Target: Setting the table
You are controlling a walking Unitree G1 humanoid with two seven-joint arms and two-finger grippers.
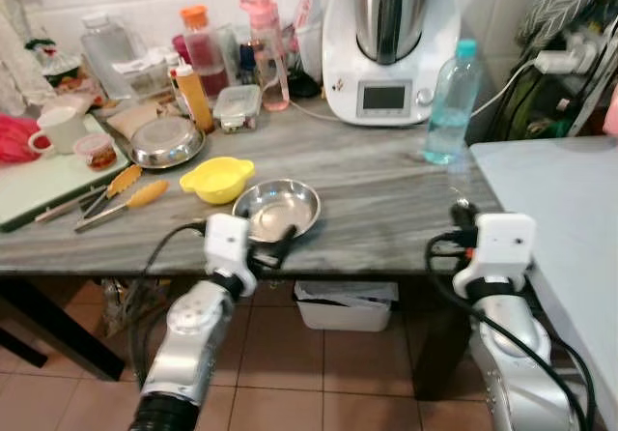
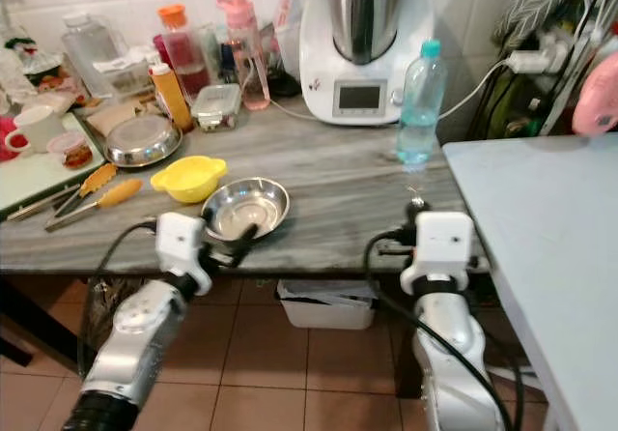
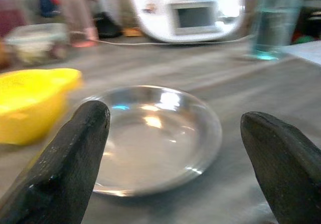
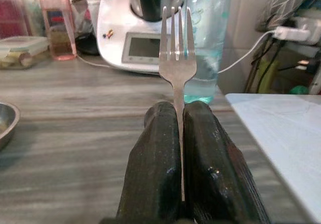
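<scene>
**Fork clamped, steel bowl framed**

While the right gripper (image 4: 181, 133) pinches a fork (image 4: 176, 58) upright, tines up, over the grey counter (image 1: 386, 199), the left gripper (image 3: 175, 148) spreads wide before a steel bowl (image 1: 276, 209). At the bowl's ten o'clock sits a yellow bowl (image 1: 217, 178); a water bottle (image 1: 450, 102) stands at two o'clock.

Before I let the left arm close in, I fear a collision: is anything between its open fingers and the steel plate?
Nothing visible: the left gripper faces the steel plate directly; the yellow bowl sits beside it.
</scene>
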